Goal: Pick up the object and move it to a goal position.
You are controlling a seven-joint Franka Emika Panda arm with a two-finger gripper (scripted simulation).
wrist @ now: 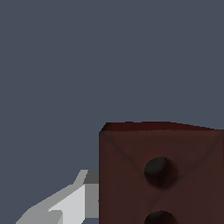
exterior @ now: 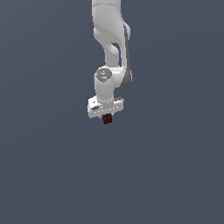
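Observation:
The object, a tiny dark red-brown block (exterior: 106, 119), sits right under the white hand of my arm near the middle of the exterior view. My gripper (exterior: 106, 117) is closed around it, and the block hides the fingers there. In the wrist view the block (wrist: 162, 175) fills the near corner, showing two dark round dots on its face. One light grey finger (wrist: 70, 203) presses against its side. The other finger is out of view.
Only a plain, uniform grey-blue ground (exterior: 175, 175) surrounds the arm in both views. No other objects, edges or goal marker show. How high the block is above the ground cannot be told.

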